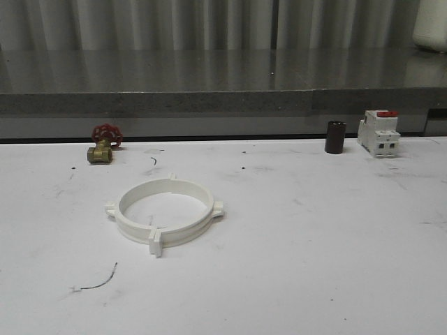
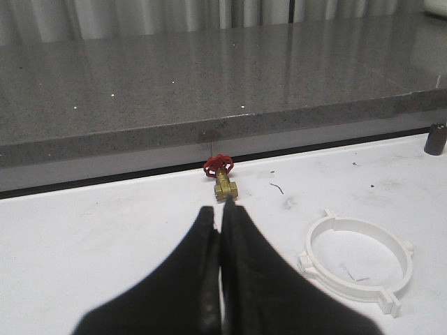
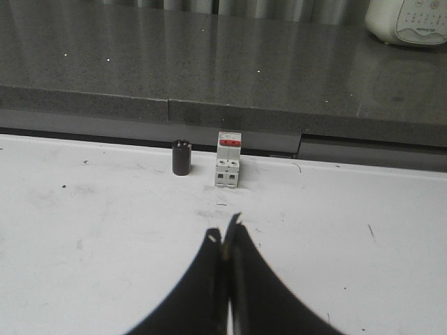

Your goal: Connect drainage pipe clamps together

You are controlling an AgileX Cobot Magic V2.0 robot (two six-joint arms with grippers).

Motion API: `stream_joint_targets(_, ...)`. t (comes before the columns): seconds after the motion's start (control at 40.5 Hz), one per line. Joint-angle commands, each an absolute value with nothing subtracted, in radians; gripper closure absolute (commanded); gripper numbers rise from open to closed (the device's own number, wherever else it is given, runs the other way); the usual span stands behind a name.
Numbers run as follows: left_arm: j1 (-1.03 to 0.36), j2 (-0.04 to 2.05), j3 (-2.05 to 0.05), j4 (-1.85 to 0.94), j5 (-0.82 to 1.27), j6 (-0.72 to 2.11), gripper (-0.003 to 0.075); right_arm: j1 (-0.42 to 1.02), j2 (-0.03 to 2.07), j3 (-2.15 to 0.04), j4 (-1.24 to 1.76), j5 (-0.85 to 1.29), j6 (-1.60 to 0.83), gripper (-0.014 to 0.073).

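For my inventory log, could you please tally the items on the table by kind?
Drainage pipe clamps: 2 halves, lying together as a ring
Brass valve with red handwheel: 1
Dark cylinder: 1
Breaker block: 1
Total: 5

brass valve (image 1: 103, 148) back left; black cylinder (image 1: 335, 137) beside breaker block (image 1: 379, 132) back right.

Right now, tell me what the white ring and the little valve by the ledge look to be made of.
White ring: looks like molded plastic, matte and opaque, going by its even white color, square tabs and soft, dull shading. Valve: body appears to be brass, yellow-gold with a slight metallic shine; its red handwheel could be painted metal or plastic, too small to tell.
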State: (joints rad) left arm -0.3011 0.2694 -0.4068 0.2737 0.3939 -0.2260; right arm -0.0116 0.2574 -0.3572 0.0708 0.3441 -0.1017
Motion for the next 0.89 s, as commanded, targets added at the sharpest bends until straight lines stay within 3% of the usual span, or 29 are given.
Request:
stream_joint_targets(0.0,-0.309,0.275,-0.433,0.281,0.317,-0.227,0.0741,-0.010,0.266,-0.382,0.078,0.270,-0.113,0.0715)
stream_joint_targets(0.692,-0.302,0.260,-0.386,0.276,0.314,-0.227,0.0741,-0.010,0.266,-0.382,0.078,0.270,-0.113,0.0715)
stream_joint_targets(0.865,-0.235,0.158,-0.294,0.107,0.312,-0.111,0.0741,-0.010,0.266,-0.382,0.078,0.271,-0.113,0.0715)
